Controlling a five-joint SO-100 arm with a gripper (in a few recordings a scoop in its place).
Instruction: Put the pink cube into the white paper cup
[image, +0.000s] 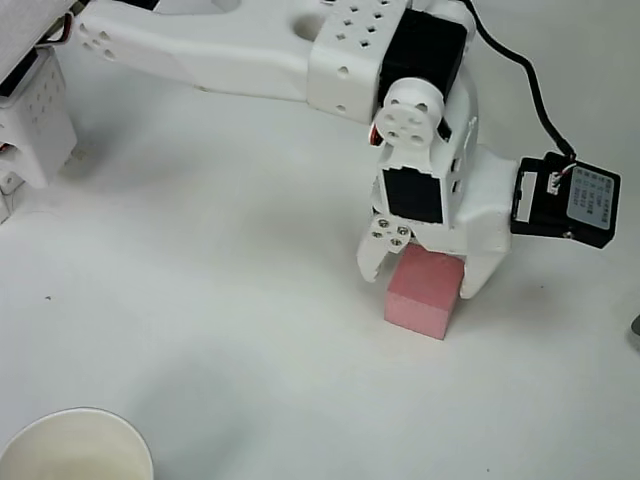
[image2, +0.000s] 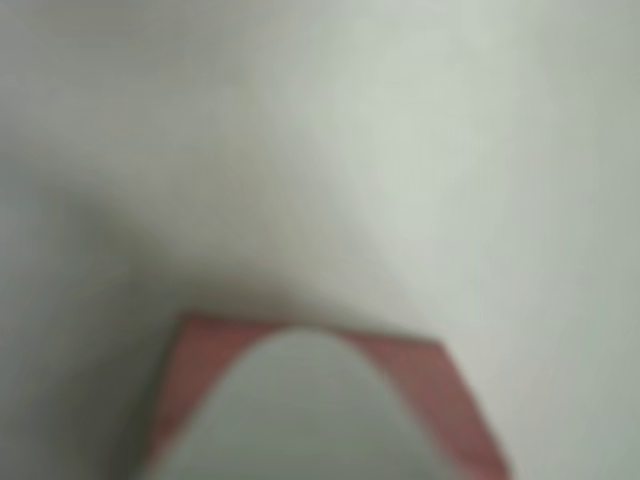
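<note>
The gripper (image: 420, 277) is straddling the pink cube (image: 422, 294) on the table (image: 200, 300), fingers either side, though I cannot tell if it is gripping. Nothing is lifted yet; the paper cup (image: 70, 447) is waiting empty, at about eight o'clock from the cube.

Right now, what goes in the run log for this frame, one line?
phase: grasping | gripper: straddling pink cube on table, closure unclear | white paper cup: empty, lower left in overhead view
</note>
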